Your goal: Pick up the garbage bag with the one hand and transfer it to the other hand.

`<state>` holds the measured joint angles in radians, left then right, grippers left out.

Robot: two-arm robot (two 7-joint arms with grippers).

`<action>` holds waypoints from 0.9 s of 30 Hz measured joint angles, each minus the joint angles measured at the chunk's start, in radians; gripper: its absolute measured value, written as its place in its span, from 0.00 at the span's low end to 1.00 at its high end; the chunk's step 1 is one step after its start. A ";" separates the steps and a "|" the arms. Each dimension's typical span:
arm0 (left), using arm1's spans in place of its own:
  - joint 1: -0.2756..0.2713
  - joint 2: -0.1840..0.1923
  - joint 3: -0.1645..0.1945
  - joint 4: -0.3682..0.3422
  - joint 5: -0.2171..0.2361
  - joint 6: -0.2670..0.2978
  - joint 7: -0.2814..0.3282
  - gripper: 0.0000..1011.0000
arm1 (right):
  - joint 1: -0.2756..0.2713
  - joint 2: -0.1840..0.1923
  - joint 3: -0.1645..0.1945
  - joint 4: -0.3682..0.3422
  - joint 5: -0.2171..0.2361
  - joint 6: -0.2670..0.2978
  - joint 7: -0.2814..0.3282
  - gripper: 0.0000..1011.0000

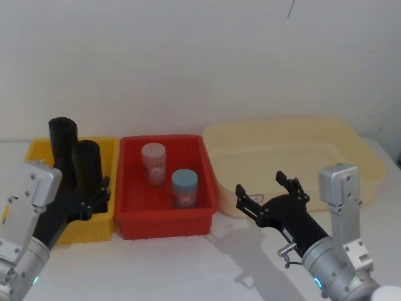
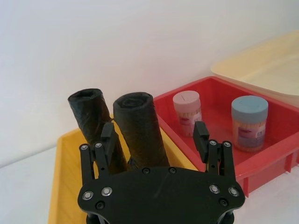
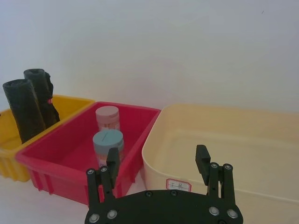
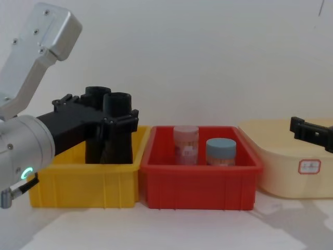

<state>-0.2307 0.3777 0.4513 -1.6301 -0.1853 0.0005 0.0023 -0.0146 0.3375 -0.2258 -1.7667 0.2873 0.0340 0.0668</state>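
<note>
Garbage bag [image 2: 138, 123]: upright, yellow bin [image 2: 65, 177].
My left gripper [image 2: 155, 135]: released, just short of it.
Right gripper [image 1: 260, 183]: released, parked right.

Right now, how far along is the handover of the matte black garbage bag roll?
Done: the black left gripper is near the garbage bag, fingers open, in the yellow plastic bin. In hand: nothing gripped yet. Left: reach it, close, lift, pass to the open black right gripper hovering before the cream plastic tub.
</note>
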 joint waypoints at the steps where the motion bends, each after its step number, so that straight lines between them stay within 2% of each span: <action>1: 0.001 -0.001 -0.001 -0.001 0.002 -0.003 0.002 0.99 | 0.000 0.000 0.000 0.000 0.000 0.000 0.000 0.99; 11: 0.018 -0.012 -0.016 -0.005 0.009 -0.024 0.019 0.99 | 0.000 0.000 0.000 0.000 0.000 0.000 0.000 0.99; 27: 0.022 -0.035 -0.042 0.029 -0.025 -0.032 0.002 0.99 | 0.000 0.000 0.000 0.000 0.000 0.000 0.000 0.99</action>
<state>-0.2083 0.3423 0.4091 -1.6012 -0.2101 -0.0320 0.0040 -0.0147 0.3374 -0.2258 -1.7667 0.2874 0.0340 0.0668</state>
